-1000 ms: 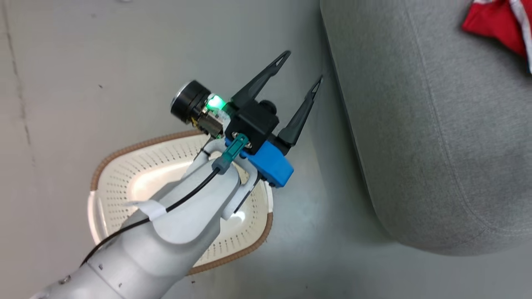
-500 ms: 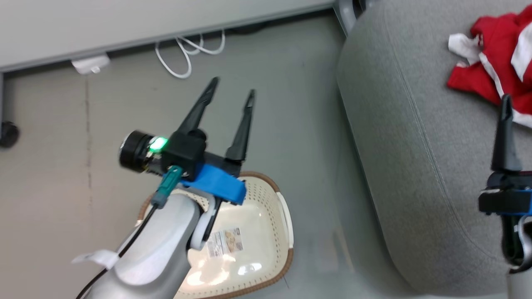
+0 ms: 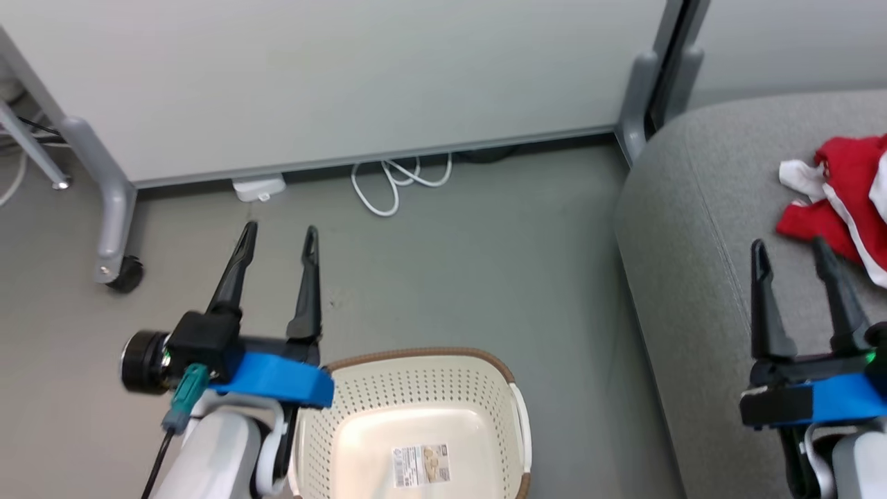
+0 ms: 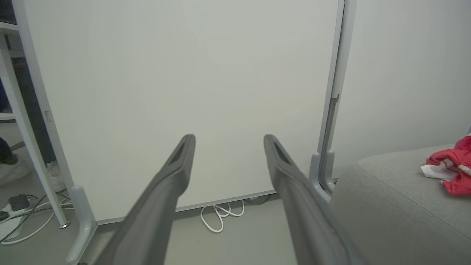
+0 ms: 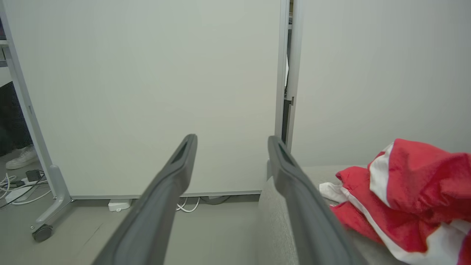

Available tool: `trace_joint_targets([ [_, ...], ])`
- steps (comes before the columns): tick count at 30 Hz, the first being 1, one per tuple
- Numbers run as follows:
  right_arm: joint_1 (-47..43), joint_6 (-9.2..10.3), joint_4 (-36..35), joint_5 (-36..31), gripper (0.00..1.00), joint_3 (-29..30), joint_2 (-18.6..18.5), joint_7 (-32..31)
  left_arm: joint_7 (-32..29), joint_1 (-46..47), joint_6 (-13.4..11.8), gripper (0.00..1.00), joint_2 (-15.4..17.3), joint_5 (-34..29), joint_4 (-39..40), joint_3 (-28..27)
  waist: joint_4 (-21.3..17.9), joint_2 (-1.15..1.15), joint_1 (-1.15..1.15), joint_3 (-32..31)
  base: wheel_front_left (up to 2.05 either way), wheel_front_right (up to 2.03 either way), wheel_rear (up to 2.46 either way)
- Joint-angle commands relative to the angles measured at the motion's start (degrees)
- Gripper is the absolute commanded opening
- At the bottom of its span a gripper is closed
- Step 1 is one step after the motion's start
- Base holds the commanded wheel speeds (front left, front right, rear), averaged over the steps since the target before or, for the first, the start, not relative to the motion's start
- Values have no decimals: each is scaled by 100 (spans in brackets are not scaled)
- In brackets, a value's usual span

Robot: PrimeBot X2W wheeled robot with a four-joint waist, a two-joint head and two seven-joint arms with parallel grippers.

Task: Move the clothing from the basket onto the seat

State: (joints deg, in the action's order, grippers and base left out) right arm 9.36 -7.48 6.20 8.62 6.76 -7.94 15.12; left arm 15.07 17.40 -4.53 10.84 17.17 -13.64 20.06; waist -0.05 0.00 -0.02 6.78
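Seemingly all is moved: the clothing (image 3: pixel 842 194) lies far right on the seat (image 3: pixel 693 277), and the basket (image 3: pixel 416 381) on the floor (image 3: pixel 485 242) left of it holds just a label (image 3: pixel 421 464). Left gripper (image 3: pixel 280 229) and right gripper (image 3: pixel 789 242) hover, fingers spread, holding nothing; keep them clear of the fabric.

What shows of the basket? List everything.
The basket is cream-white plastic as it looks, its walls pierced with rows of small holes, with a brown woven-look rim and a white handle on its right side. It stands upright on the grey floor, apart from the seat, empty but for a printed label on its bottom. Its near part is cut off by the picture's edge.
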Motion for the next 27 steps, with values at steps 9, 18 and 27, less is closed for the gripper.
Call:
trace_joint_targets([
  [9,-603,-3,-24,-126,100,-178,269,3,14,-952,416,100,-228,-478,143,-879,326,0,2,-591,0,0,0],
  [18,-810,-3,111,-159,100,-316,338,3,14,-1371,713,100,-531,-732,158,-1350,418,0,2,-728,0,0,0],
  [27,-901,-3,321,-125,100,-401,412,4,14,-1541,1009,100,-713,-896,35,-1566,469,0,2,-785,0,0,0],
])
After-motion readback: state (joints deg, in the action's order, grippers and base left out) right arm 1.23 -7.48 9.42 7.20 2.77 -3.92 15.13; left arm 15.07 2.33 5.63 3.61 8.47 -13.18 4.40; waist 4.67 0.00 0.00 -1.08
